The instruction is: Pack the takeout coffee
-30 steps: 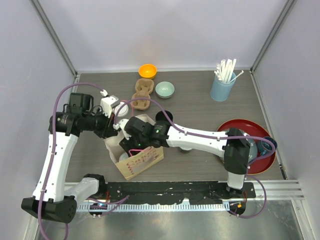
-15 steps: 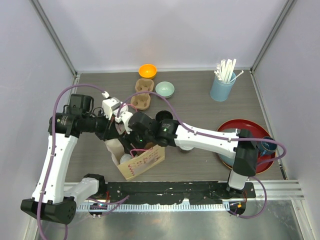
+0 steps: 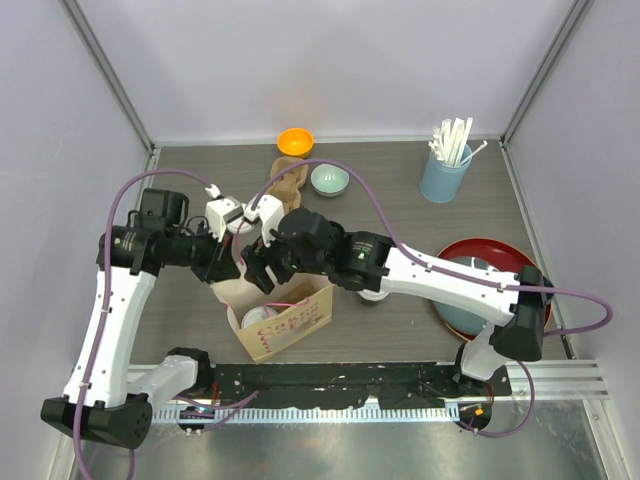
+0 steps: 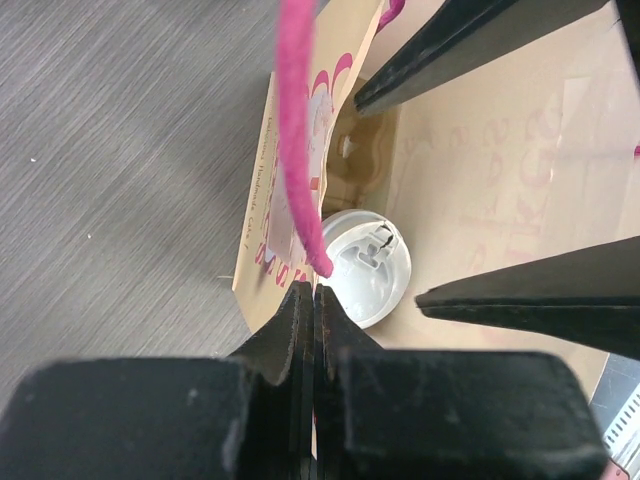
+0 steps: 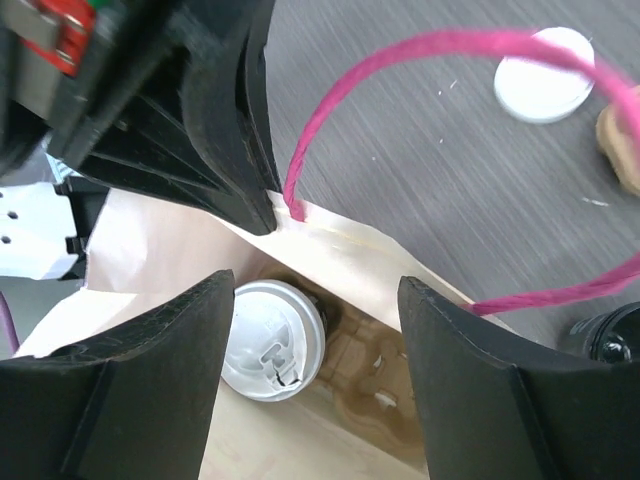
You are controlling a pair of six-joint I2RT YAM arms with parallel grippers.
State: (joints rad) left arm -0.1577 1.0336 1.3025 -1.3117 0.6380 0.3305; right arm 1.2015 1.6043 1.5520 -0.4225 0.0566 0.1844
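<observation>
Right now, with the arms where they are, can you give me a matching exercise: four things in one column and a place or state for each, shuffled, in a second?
Column one:
1. left gripper
2. right gripper
3. lidded cup
4. orange bowl

Column two:
A. at the far edge of the table
B. open, above the paper bag
C. shut on the paper bag's rim
D. standing inside the paper bag

Pairs: 1-C, 2-B, 3-D, 4-A

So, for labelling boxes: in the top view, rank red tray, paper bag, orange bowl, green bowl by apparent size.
1. red tray, partly hidden
2. paper bag, partly hidden
3. green bowl and orange bowl: look about alike
</observation>
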